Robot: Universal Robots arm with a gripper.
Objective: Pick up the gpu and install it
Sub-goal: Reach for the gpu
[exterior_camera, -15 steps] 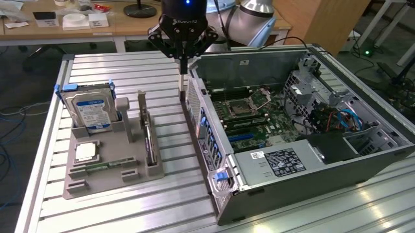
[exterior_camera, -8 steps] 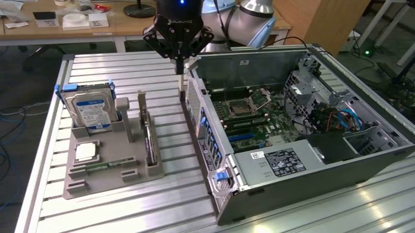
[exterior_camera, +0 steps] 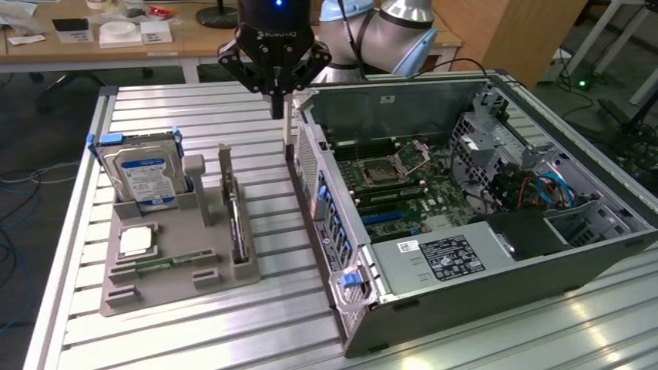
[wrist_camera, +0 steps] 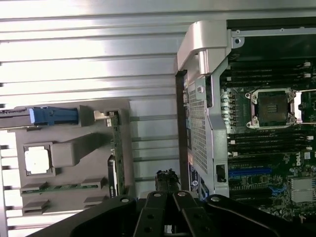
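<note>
Fingers (exterior_camera: 276, 102) pressed together and empty, our gripper (exterior_camera: 276, 114) hangs over the gap between the holder (exterior_camera: 165, 258) and the computer case (exterior_camera: 308, 158). The graphics card (exterior_camera: 236, 227) stands on edge in the holder. Closed like this, we could knock it over or clip the case wall.

This looks like a robotics laboratory or a technical workshop. A silver-grey robot arm (exterior_camera: 406, 31) with a black gripper (exterior_camera: 276, 109) stands over a work table of ribbed aluminium profiles (exterior_camera: 206, 331), where an open black metal computer case (exterior_camera: 494, 308) lies beside a grey plastic tray (exterior_camera: 169, 289) of computer parts. Behind are light wooden desks (exterior_camera: 103, 52), and blue cables (exterior_camera: 12, 239) lie on the floor.
</note>
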